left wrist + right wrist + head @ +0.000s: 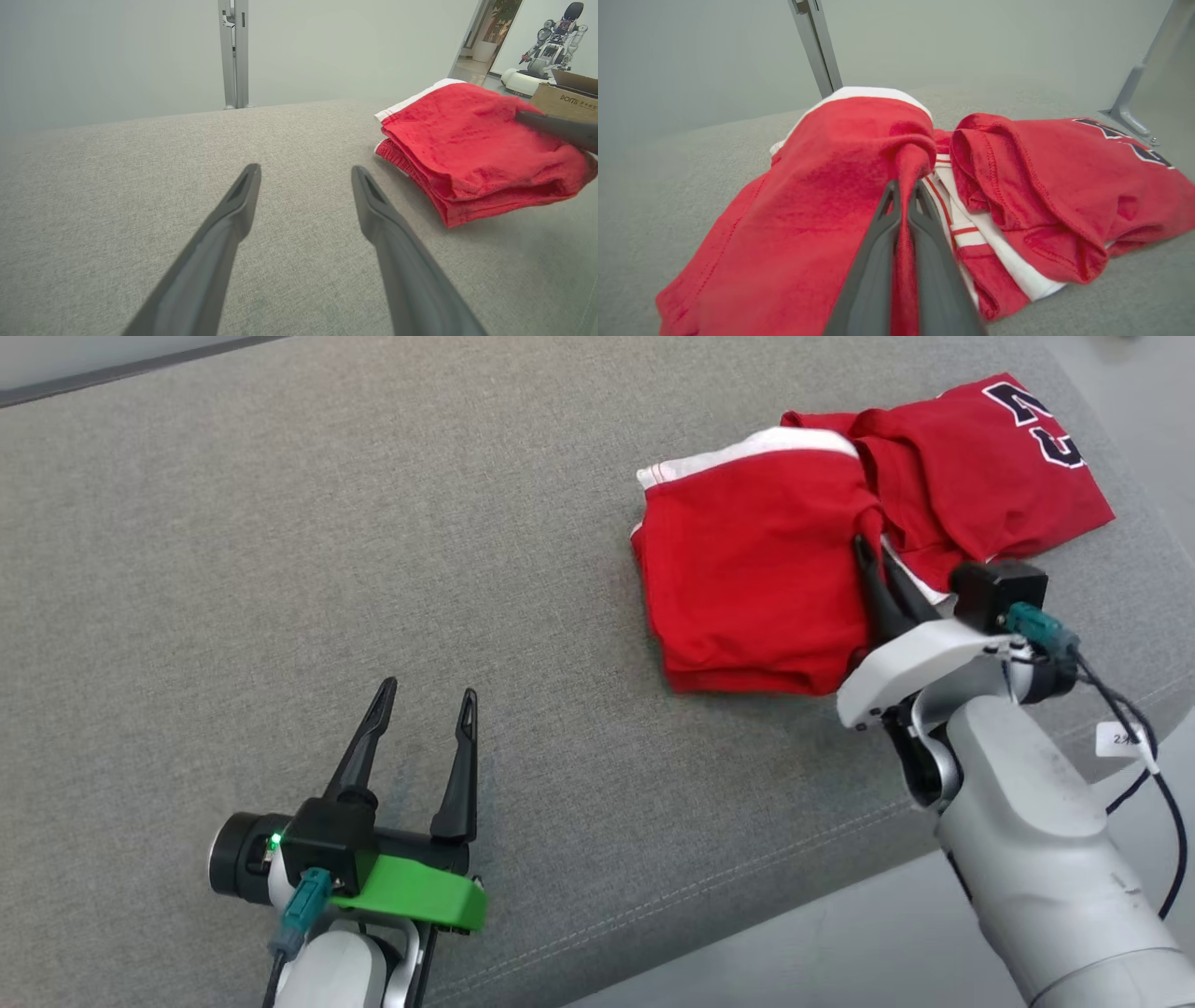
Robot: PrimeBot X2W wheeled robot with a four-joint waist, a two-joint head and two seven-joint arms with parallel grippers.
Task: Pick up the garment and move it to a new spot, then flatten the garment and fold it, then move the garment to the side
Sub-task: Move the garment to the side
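Grey fabric surface (280, 523), 2 red garments (756, 579), L end effector (428, 689) spread, empty, R end effector (870, 553) pinching garment

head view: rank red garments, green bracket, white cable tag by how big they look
1. red garments
2. green bracket, though it sits nearer the camera
3. white cable tag

Bright, even light; soft shadows; blurred backgrounds.

Grey fabric surface (280, 523) w/ cardboard box (567, 95), metal post (235, 51) behind.
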